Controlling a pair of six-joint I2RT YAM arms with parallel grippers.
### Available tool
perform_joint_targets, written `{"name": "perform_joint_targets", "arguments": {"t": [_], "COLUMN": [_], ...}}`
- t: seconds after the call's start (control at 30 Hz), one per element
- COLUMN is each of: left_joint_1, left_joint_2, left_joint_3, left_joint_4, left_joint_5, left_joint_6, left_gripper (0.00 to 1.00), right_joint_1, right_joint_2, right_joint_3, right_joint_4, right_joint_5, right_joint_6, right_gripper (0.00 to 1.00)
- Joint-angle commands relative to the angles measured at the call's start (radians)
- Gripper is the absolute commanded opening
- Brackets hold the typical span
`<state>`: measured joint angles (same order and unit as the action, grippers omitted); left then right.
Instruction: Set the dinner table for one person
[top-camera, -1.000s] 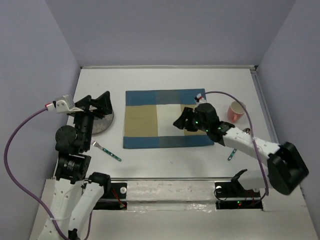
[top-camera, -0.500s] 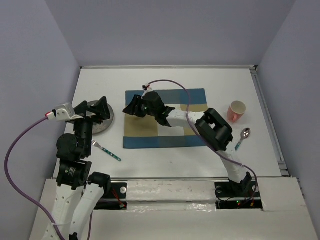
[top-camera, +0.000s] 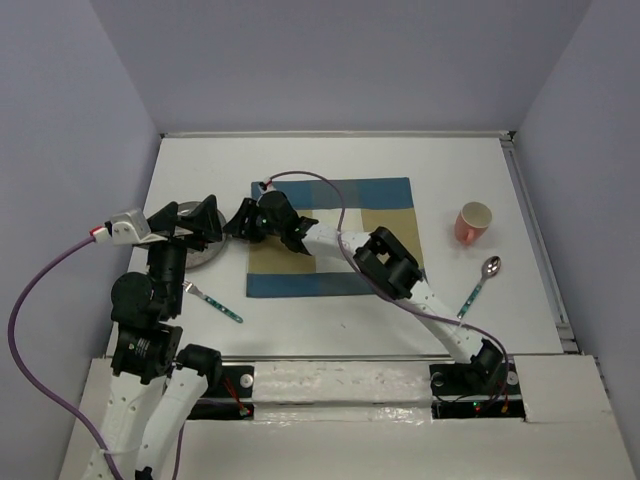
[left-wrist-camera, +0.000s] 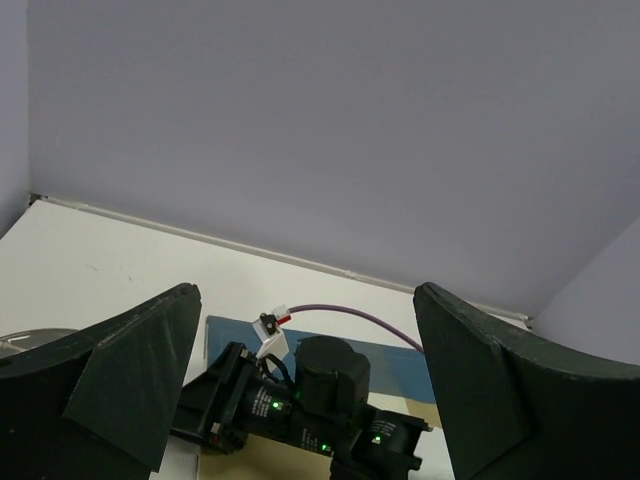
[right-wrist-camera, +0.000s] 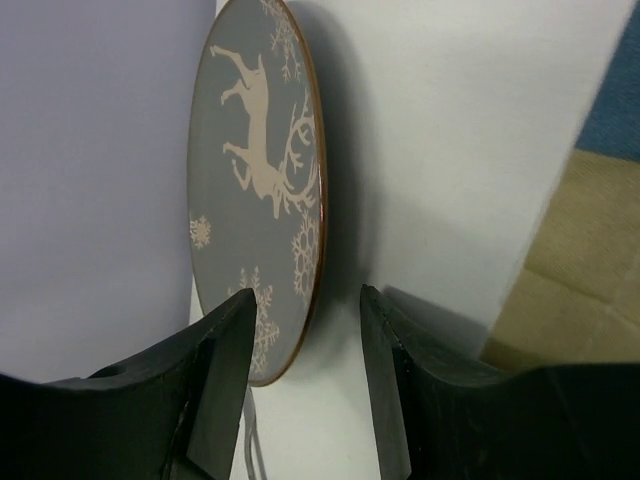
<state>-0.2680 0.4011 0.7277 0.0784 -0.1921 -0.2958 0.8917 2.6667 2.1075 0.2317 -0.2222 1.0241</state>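
Observation:
The white dinner table (top-camera: 330, 160) holds a checked placemat (top-camera: 375, 205). A grey plate (top-camera: 200, 255) with a tan deer and snowflakes lies at the left; it also shows in the right wrist view (right-wrist-camera: 255, 180). My right gripper (top-camera: 236, 222) reaches across the placemat's left edge and is half open (right-wrist-camera: 307, 300), its jaws standing either side of the plate's near rim and closing on it. My left gripper (top-camera: 190, 215) hovers over the plate, wide open and empty (left-wrist-camera: 305, 295). A teal-handled fork (top-camera: 218, 302) lies below the plate. A spoon (top-camera: 480, 284) lies at the right.
A pink mug (top-camera: 473, 221) stands right of the placemat, above the spoon. The right arm (top-camera: 385, 262) lies low across the placemat. Grey walls close in the table on three sides. The left wrist view shows the right arm's wrist (left-wrist-camera: 320, 400) close ahead.
My right arm has swung left across the placemat, from its right side to the plate's rim. My left gripper has shifted slightly over the plate. The spoon and mug have not moved.

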Motion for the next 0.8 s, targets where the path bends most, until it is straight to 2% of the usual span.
{"name": "perform_joint_targets", "arguments": {"t": [0.0, 0.4, 0.5, 0.53, 0.57, 0.77], "left_joint_1": [-0.008, -0.027, -0.031, -0.033, -0.033, -0.034], "left_joint_2": [-0.013, -0.016, -0.018, -0.018, -0.016, -0.018], "left_joint_3": [0.001, 0.001, 0.001, 0.001, 0.001, 0.003], "left_joint_4": [0.055, 0.054, 0.052, 0.050, 0.052, 0.057], "left_joint_5": [0.006, 0.000, -0.004, -0.007, -0.009, -0.012], "left_joint_6": [0.014, 0.012, 0.014, 0.015, 0.015, 0.018], "left_gripper": [0.99, 0.99, 0.99, 0.99, 0.99, 0.99], "right_joint_1": [0.009, 0.018, 0.018, 0.018, 0.018, 0.018], "right_joint_2": [0.067, 0.254, 0.259, 0.248, 0.237, 0.084], "right_joint_3": [0.123, 0.373, 0.385, 0.369, 0.352, 0.195], "right_joint_4": [-0.031, -0.035, -0.022, -0.009, 0.000, 0.130], "right_joint_5": [-0.046, -0.078, -0.085, -0.086, -0.086, -0.091], "right_joint_6": [0.066, 0.175, 0.197, 0.208, 0.212, 0.223], "right_gripper": [0.51, 0.38, 0.23, 0.06, 0.01, 0.00]}}
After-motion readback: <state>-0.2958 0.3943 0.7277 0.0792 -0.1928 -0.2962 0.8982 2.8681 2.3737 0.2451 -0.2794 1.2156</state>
